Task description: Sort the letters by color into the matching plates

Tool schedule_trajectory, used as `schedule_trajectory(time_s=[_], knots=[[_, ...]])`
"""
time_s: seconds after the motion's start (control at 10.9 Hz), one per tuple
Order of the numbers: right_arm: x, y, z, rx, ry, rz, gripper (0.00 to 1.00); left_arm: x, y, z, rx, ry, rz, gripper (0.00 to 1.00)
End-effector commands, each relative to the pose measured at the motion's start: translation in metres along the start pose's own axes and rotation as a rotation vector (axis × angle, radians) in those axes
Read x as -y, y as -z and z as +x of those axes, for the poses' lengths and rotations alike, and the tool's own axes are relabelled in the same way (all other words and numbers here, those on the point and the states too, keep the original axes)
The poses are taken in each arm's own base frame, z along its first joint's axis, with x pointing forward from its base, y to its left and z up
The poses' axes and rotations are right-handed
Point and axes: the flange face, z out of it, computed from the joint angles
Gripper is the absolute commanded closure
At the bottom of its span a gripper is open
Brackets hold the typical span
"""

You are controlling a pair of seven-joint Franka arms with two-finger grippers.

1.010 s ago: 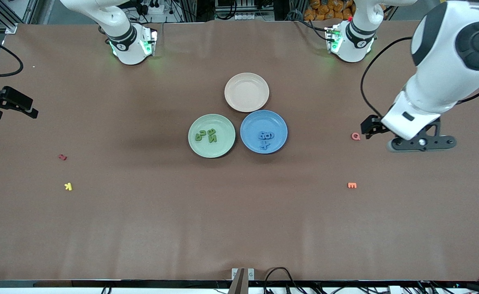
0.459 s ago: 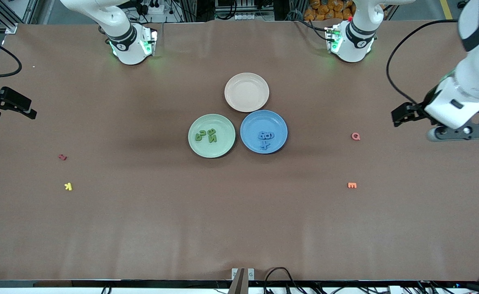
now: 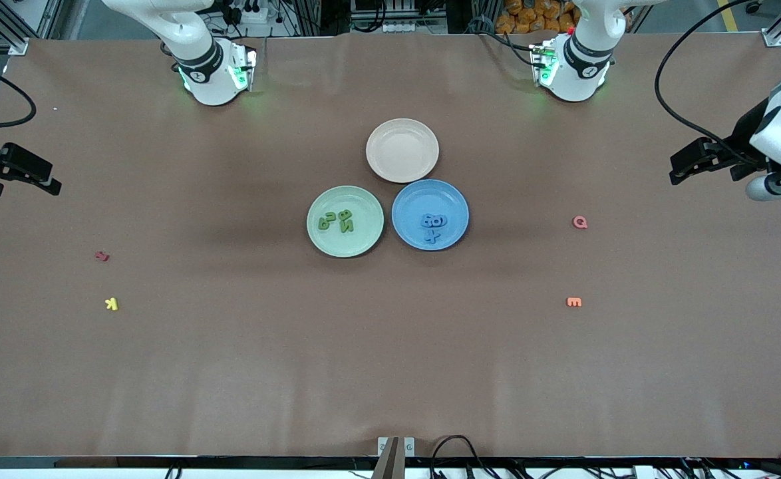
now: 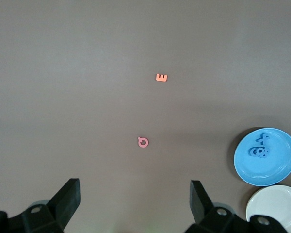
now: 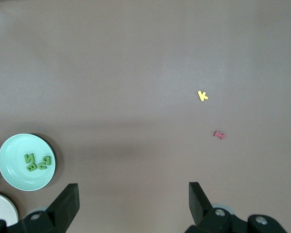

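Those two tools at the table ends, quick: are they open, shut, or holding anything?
Left tool: open, holding nothing, up over the table's left-arm end.
Right tool: open, holding nothing, over the right-arm end.

Two plates [image 3: 345, 246] [image 3: 454, 203] sit touching at mid-table, each with letters [image 3: 337, 220] [image 3: 433, 225] in it; a third plate [image 3: 402, 150] lies just farther from the camera. The left gripper [image 3: 686, 163] hangs over its end, the Q [image 3: 580, 222] and E [image 3: 574, 302] between it and the plates. The right gripper [image 3: 38, 178] is over its own end, the K [image 3: 112, 304] and another letter [image 3: 102, 255] nearby.
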Motion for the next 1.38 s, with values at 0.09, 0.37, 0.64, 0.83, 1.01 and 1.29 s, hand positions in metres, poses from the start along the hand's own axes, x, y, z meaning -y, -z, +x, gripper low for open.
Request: schedule_trajectory(time_s=[0.09, 0.37, 0.64, 0.83, 1.01, 1.29], knots=[[0.000, 0.004, 0.004, -0.007, -0.001, -0.004, 0.00, 0.014, 0.005, -0.010, 0.003, -0.007, -0.023, 0.00], [0.000, 0.003, 0.005, -0.012, -0.001, -0.004, 0.00, 0.023, 0.005, -0.013, 0.001, -0.021, -0.022, 0.00], [0.000, 0.002, 0.005, -0.011, -0.001, -0.004, 0.00, 0.024, 0.008, -0.012, -0.023, -0.022, -0.067, 0.00], [0.000, 0.002, 0.005, -0.009, -0.001, -0.004, 0.00, 0.035, 0.006, -0.018, -0.051, -0.005, -0.076, 0.00], [0.000, 0.002, 0.005, -0.009, -0.001, -0.004, 0.00, 0.042, -0.020, -0.025, -0.071, 0.000, -0.080, 0.00], [0.000, 0.001, 0.005, -0.007, -0.001, -0.004, 0.00, 0.028, -0.027, -0.030, -0.075, -0.031, -0.063, 0.00]])
